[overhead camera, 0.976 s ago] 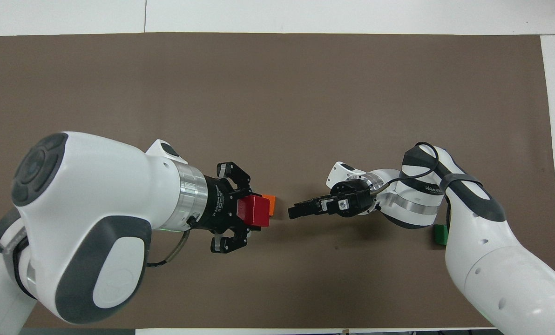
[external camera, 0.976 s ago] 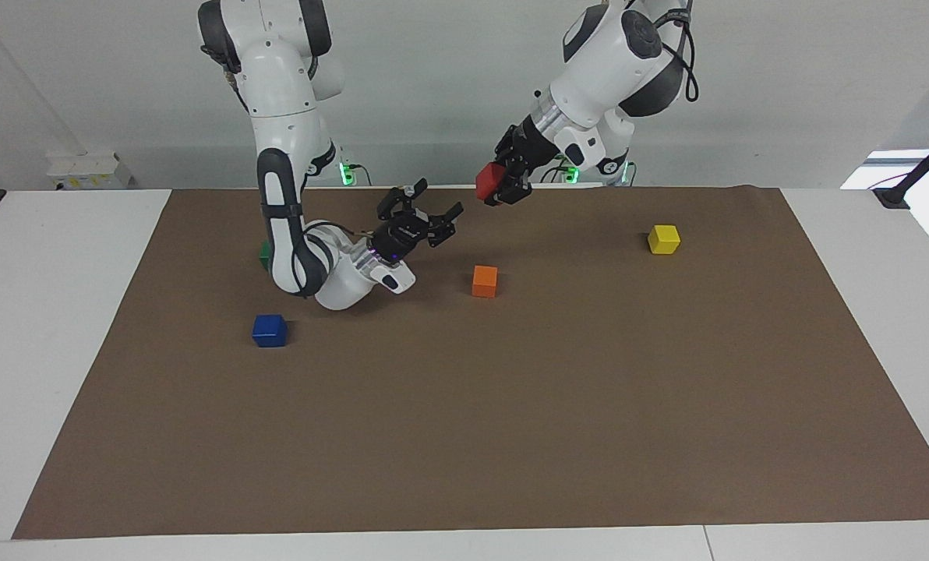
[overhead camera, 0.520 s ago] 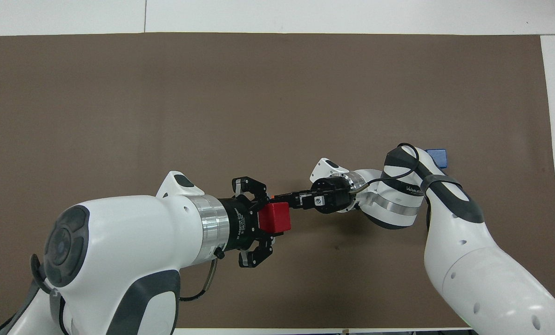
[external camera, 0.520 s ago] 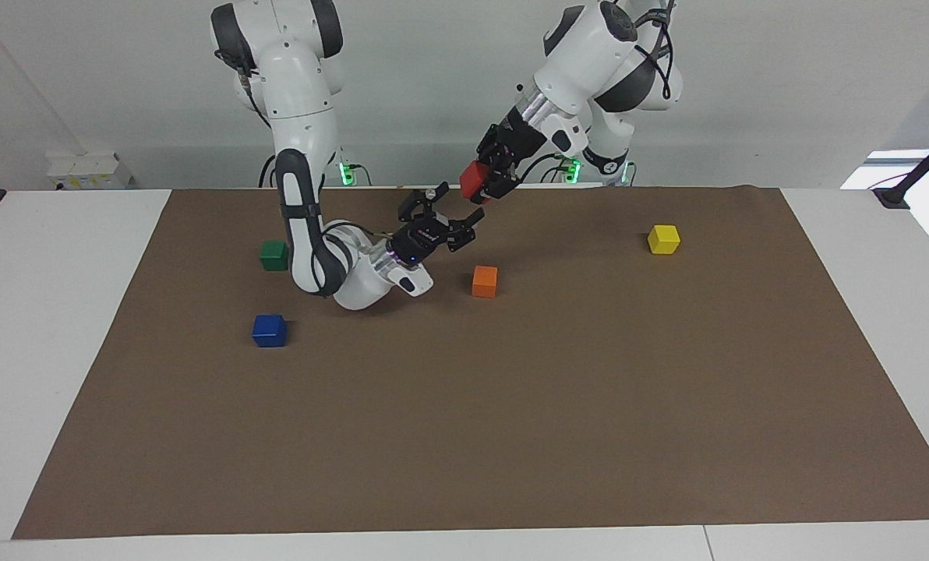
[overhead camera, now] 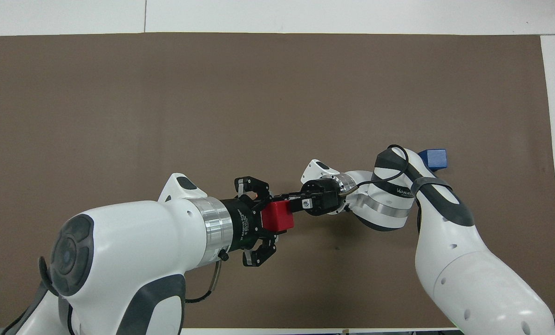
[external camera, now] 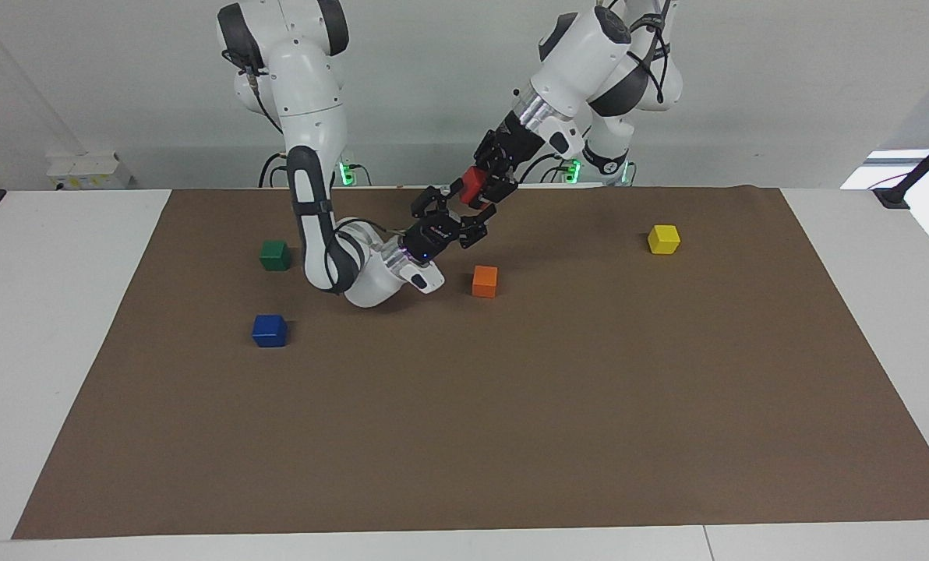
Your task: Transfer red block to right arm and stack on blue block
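The red block (external camera: 471, 184) hangs in the air over the robots' end of the mat, with my left gripper (external camera: 482, 189) shut on it. In the overhead view the red block (overhead camera: 277, 217) sticks out of the left gripper (overhead camera: 269, 218). My right gripper (external camera: 461, 207) comes in from the side, high over the mat, and meets the block on the side away from the left gripper; the overhead view shows the right gripper (overhead camera: 292, 204) touching it. The blue block (external camera: 270, 330) lies on the mat toward the right arm's end, and the overhead view shows the blue block (overhead camera: 434, 158) beside the right arm's elbow.
An orange cube (external camera: 485, 281) lies on the brown mat (external camera: 511, 436) just under the two grippers. A green cube (external camera: 275, 255) sits nearer to the robots than the blue block. A yellow cube (external camera: 664, 239) lies toward the left arm's end.
The left gripper carried the red block toward the right arm's end. The right gripper moved sideways to meet it and now stands at the block, narrower than before.
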Robot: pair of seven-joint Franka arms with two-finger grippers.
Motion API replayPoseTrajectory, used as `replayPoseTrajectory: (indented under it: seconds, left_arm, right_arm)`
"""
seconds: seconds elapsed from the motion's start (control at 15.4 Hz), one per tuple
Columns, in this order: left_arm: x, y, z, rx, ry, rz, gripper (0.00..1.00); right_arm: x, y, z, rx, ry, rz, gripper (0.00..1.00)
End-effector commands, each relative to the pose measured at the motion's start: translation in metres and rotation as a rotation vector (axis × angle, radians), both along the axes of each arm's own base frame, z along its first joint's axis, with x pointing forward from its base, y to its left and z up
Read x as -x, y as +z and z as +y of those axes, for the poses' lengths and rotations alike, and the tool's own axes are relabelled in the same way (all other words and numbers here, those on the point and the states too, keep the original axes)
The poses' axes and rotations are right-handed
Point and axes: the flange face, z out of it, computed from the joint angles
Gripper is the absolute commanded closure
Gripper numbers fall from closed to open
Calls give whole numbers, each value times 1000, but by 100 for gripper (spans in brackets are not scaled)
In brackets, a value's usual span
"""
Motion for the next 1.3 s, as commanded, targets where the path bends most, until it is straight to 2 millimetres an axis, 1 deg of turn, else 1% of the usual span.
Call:
replayPoseTrajectory:
  seconds: [0.0,0.39,0.46,0.52,0.59,0.72,0.78,0.85,0.98,1.11,1.24]
  left_arm:
    - [12,0,9,20,30,-4,100]
    - [11,-1,11,19,30,-1,100]
    - [9,1,12,20,31,-4,91]
    - [8,2,12,22,35,-2,27]
    - [6,4,14,24,39,-2,0]
    - [2,11,20,31,45,-12,0]
    - [0,19,29,33,57,-23,0]
    - [-6,26,45,31,78,-32,0]
    - [-22,36,70,22,72,-47,0]
    - [-37,33,99,1,45,-65,0]
    - [-53,31,133,-18,19,-104,0]
  right_arm:
    - [0,-3,8,5,-18,-8,100]
    - [0,1,9,11,-21,-14,100]
    - [0,1,9,11,-21,-14,100]
    - [-1,2,9,10,-22,-15,100]
    - [-1,2,9,9,-22,-16,100]
    - [-1,2,9,9,-22,-16,100]
    - [-2,2,9,8,-23,-17,100]
    - [-2,3,8,6,-24,-19,100]
    - [-4,5,9,4,-24,-23,100]
    - [-5,6,9,2,-24,-27,100]
    - [-5,6,9,2,-24,-27,100]
